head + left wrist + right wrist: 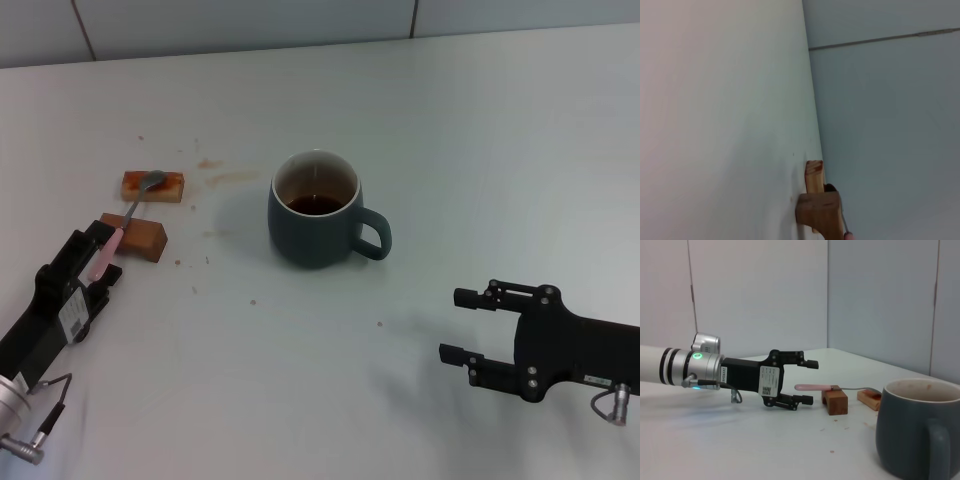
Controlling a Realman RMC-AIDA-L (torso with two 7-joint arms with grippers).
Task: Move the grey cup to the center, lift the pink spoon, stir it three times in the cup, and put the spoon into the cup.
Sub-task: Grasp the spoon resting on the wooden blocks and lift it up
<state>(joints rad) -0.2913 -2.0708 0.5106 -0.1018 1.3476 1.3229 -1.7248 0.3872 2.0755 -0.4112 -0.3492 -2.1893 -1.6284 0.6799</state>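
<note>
Our left gripper (103, 252), jaws spread and empty, straddles the pink spoon (128, 215) handle's near end; right gripper (462, 325) waits open.

Left gripper (807, 381) label w/ QR code, text unreadable.

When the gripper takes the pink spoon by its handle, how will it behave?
The pink spoon looks thin and stiff, so probably light. It bridges two brown blocks, leaving room under the handle for the open left gripper. Its slim, smooth handle may slip or swivel in the fingers.
</note>
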